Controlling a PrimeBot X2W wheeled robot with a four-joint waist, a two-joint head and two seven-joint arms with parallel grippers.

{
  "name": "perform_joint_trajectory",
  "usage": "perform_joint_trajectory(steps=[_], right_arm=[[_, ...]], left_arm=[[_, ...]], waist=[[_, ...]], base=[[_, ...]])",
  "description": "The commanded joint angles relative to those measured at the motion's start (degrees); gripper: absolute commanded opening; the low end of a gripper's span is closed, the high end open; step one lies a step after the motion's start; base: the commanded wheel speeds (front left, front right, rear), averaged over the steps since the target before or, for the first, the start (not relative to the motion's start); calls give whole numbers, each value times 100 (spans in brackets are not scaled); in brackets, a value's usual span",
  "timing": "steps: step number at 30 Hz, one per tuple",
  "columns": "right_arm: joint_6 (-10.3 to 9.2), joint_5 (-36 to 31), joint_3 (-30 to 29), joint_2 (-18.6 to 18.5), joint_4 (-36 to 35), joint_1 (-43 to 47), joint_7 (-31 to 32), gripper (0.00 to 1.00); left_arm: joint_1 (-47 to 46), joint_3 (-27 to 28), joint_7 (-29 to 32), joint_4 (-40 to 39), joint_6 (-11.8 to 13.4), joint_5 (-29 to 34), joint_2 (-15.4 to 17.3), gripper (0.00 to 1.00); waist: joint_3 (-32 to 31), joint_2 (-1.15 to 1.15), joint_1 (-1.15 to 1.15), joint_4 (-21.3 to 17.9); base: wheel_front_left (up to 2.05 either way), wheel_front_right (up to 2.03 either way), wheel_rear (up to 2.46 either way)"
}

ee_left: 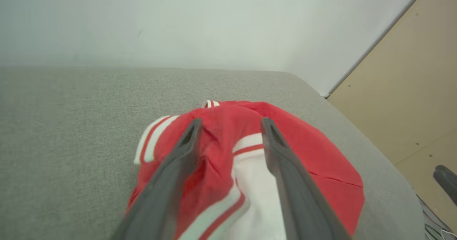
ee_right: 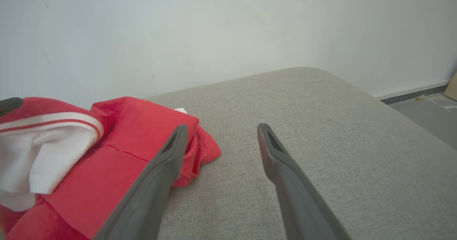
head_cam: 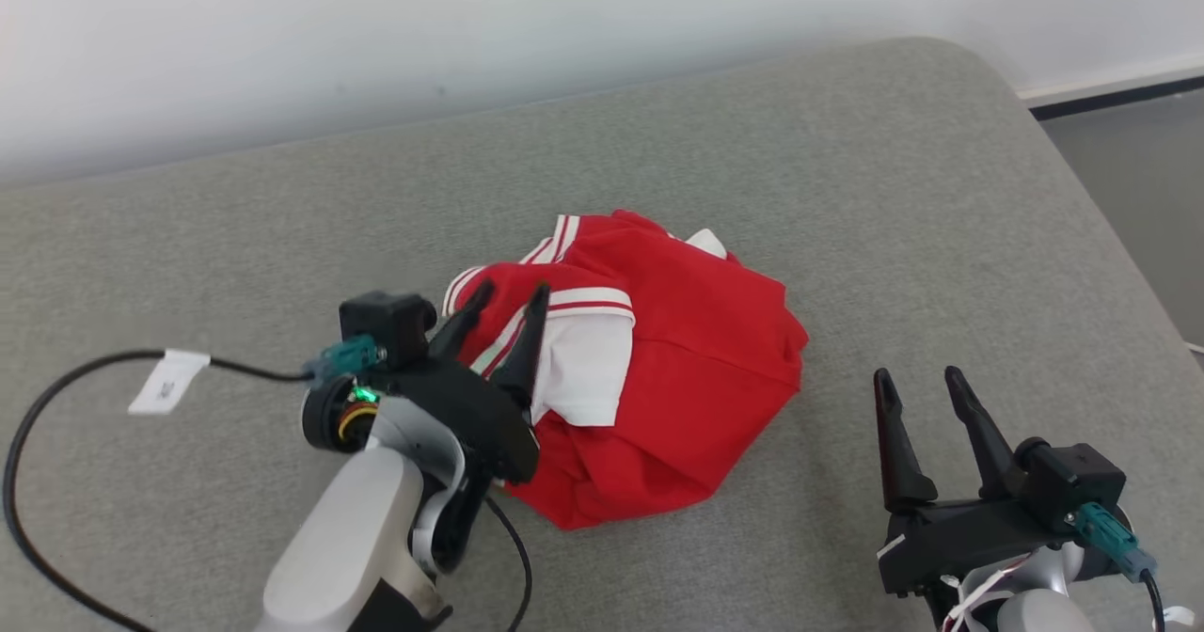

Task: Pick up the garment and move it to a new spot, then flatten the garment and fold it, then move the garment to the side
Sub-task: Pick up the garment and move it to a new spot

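Observation:
The garment is red with white panels and red-white striped trim. It lies crumpled in a heap in the middle of the grey padded surface. My left gripper hangs over the heap's left side, jaws apart. In the left wrist view its fingers straddle a red fold of the garment without pinching it. My right gripper stands open to the right of the heap, over bare padding. In the right wrist view its fingers point past the garment's right edge.
A black cable with a white tag loops over the surface at the left. A white wall runs along the back. The surface's rounded right edge drops to grey floor. A tan board stands beyond it.

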Motion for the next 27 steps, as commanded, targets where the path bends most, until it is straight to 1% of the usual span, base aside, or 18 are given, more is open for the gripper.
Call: perform_joint_trajectory(steps=[1, 3, 6, 9, 13, 14, 17, 18, 19, 23, 27], right_arm=[[-11, -36, -37, -5, 33, -33, -53, 100], [-11, -74, -106, -8, 63, 15, -71, 100], [-10, -151, -207, -6, 57, 93, -152, 100], [-10, -207, -336, -6, 57, 187, -222, 100], [-11, -309, -507, -4, 27, 288, -259, 100], [-10, -322, -555, -7, 2, 314, -291, 100], [-11, -419, -536, -5, -108, 423, -517, 100], [-11, -419, -536, -5, -108, 423, -517, 100], [-11, -447, -572, -9, -122, 485, -567, 100], [-10, -547, -642, -3, -47, 615, -664, 100], [-11, -584, -711, -6, 84, 787, -708, 100]], left_arm=[[126, -36, -217, 2, -50, -46, -9, 100], [271, -94, -531, -38, -88, -75, 9, 100], [557, -135, -1105, -248, -115, 32, 201, 100], [975, -21, -1354, -526, -36, 223, 376, 100], [1576, 333, -1409, -1088, 180, 383, 569, 100], [1748, 440, -1405, -1290, 201, 429, 592, 100], [2370, 922, -1404, -1963, 314, 606, 586, 100], [2370, 922, -1404, -1963, 314, 606, 586, 100], [2565, 1070, -1405, -2174, 346, 712, 578, 100], [3272, 1509, -1407, -2602, 265, 1011, 497, 100], [3746, 1785, -1408, -2662, 217, 1369, 489, 100]], waist=[[-154, -1, -1, 226], [-291, -1, -1, 363], [-470, -1, -1, 577], [-638, -1, -1, 810], [-785, -1, -1, 1086], [-813, -1, -1, 1150], [-889, -1, -1, 1303], [-889, -1, -1, 1303], [-920, -1, -1, 1358], [-1011, -1, -1, 1518], [-1071, -1, -1, 1565]], base=[[0, 0, 0], [0, 0, 0], [0, 0, 0], [0, 0, 0], [0, 0, 0], [0, 0, 0], [0, 0, 0], [0, 0, 0], [0, 0, 0], [0, 0, 0], [0, 0, 0]])
